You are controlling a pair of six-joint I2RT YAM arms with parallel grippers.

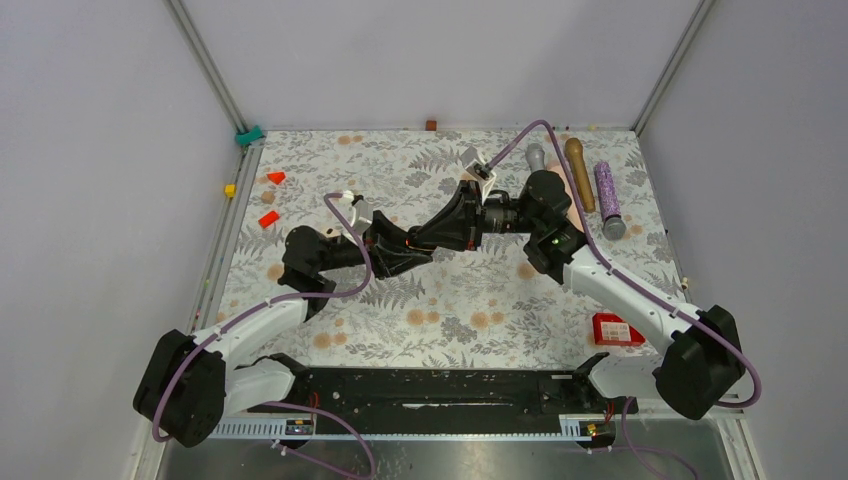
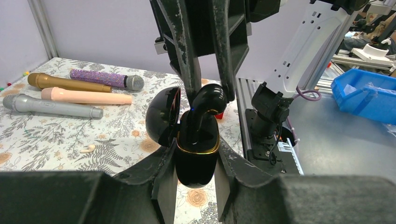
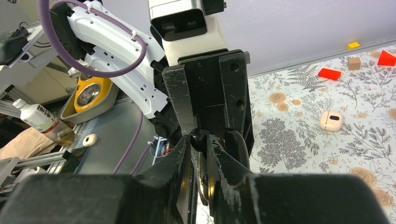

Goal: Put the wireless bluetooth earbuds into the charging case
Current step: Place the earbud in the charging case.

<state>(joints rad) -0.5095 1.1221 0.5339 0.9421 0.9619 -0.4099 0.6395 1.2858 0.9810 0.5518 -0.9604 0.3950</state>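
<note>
**Item 1: charging case** (image 2: 197, 170)
- Shape and material: rounded glossy black shell with a gold band at the mouth. The hinged lid (image 2: 162, 116) stands open to the left.
- Location: centre of the left wrist view, held off the table.
- Hold: the left gripper (image 2: 196, 156) clamps its 2 fingers on the lower body.
- Handling (judged): light, rigid and slick. A side grip below the gold band looks sound. The hinge is probably the weak point.

**Item 2: earbud** (image 2: 209, 99)
- Shape and material: glossy black, with a bulbous head and a stem pointing down into the case mouth.
- Hold: the right gripper (image 3: 199, 140) enters from the top of the frame, its jaws pinched on the head.
- Handling (judged): very light, hard and slippery, and apt to twist or pop free. It is best held by the head so the stem stays free.
- Whether the stem is seated cannot be told. A 2nd black earbud is not identified.

**Item 3: surroundings**
- A floral cover (image 2: 42, 140) lies on the table.
- A cream case (image 3: 331, 120), rounded with a dark oval, sits at the right of the right wrist view.
- A small cream piece (image 2: 87, 148) lies at lower left.
- 4 microphones (image 2: 84, 96) lie at upper left: gold, purple glitter, pale pink and silver.
</note>
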